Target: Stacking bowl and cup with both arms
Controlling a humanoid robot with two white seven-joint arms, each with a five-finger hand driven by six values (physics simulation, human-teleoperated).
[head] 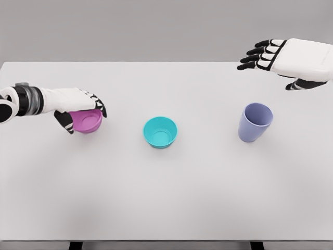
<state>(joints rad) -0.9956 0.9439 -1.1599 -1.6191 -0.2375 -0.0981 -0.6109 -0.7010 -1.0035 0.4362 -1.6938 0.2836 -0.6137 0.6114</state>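
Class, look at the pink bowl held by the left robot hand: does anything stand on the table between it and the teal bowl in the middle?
Nothing visible does. The left robot hand grips the pink bowl, and only bare table lies between it and the teal bowl. The purple cup stands on the far side.

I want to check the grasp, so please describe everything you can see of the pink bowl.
The pink bowl is small, round and magenta, looks like smooth plastic, and stands upright and seemingly empty on the white table, at its left side, apart from the teal bowl. The left hand covers its far rim from above, with dark-tipped fingers curled around both sides. Whether it is lifted cannot be told.
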